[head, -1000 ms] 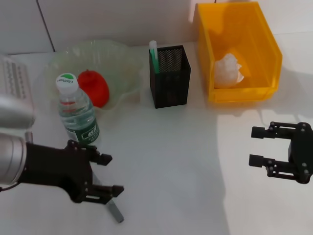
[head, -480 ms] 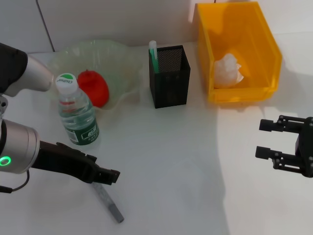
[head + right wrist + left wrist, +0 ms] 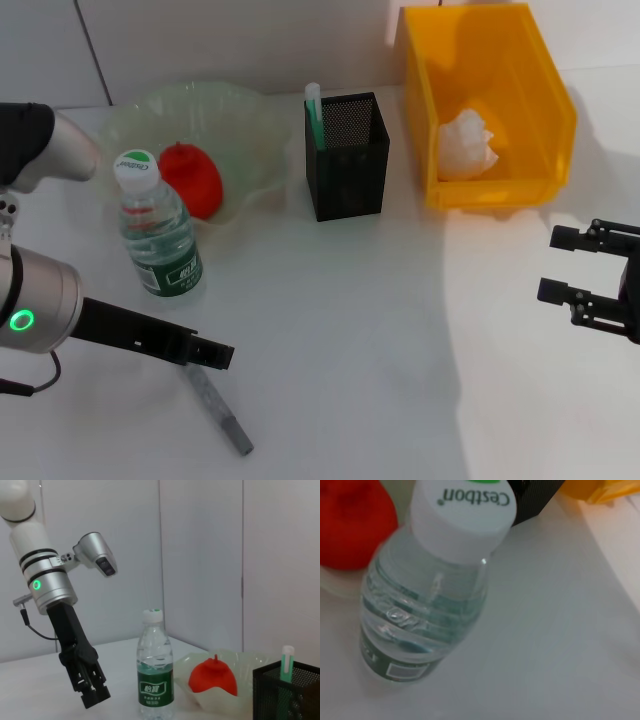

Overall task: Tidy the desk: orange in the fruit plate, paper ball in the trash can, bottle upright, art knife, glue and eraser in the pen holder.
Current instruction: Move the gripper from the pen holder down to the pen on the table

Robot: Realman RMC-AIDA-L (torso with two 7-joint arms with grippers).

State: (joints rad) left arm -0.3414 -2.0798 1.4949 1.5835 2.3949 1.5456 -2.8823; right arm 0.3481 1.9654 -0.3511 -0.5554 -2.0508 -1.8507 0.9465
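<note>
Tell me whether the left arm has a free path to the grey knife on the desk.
Probably yes: the left gripper hangs right above the art knife, which lies flat with bare desk around it; the bottle stands behind.

Right gripper (image 3: 585, 268) runs off the head view's right edge. Left gripper (image 3: 212, 353) covers the top end of the grey art knife (image 3: 221, 413). Left wrist view crops the orange (image 3: 351, 524) and pen holder (image 3: 535, 497).

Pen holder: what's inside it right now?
A green-and-white stick stands upright in the pen holder, poking above its rim. The mesh walls hide the bottom, so whether the eraser is inside cannot be seen.
</note>
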